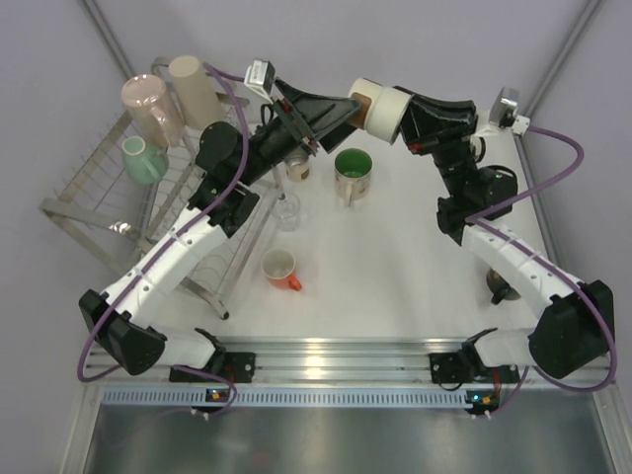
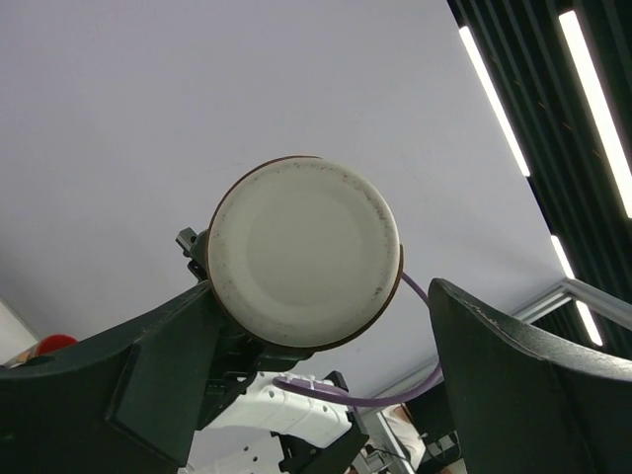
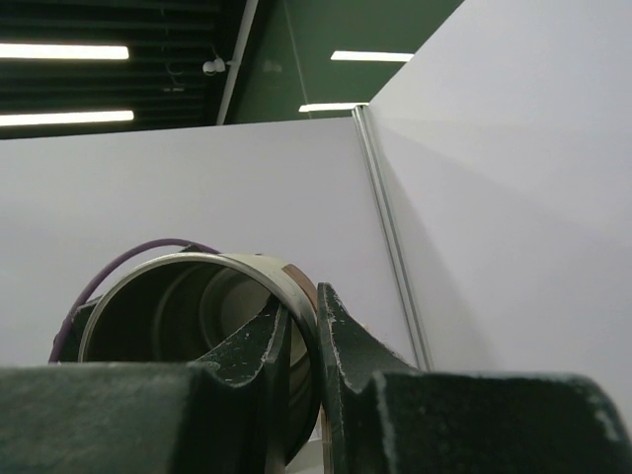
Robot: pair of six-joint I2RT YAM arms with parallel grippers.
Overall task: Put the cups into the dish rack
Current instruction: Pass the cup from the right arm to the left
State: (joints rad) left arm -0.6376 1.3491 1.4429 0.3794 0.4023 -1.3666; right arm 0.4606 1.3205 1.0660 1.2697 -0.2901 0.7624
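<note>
While brown-banded cup (image 1: 381, 112) hangs aloft | dish rack (image 1: 89, 202): pink (image 1: 148, 105), beige (image 1: 194, 89), teal cups (image 1: 144, 161)

White table (image 1: 395, 267), grey walls (image 1: 395, 39), ceiling lights (image 3: 59, 49)

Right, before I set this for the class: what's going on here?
The right gripper pinches the rim of a brown-banded cup, holding it in mid-air. The left gripper is open, facing the cup's base. A pink cup, a beige cup and a teal mug sit in the dish rack; a green-inside mug and an orange-handled cup stand on the table.
</note>
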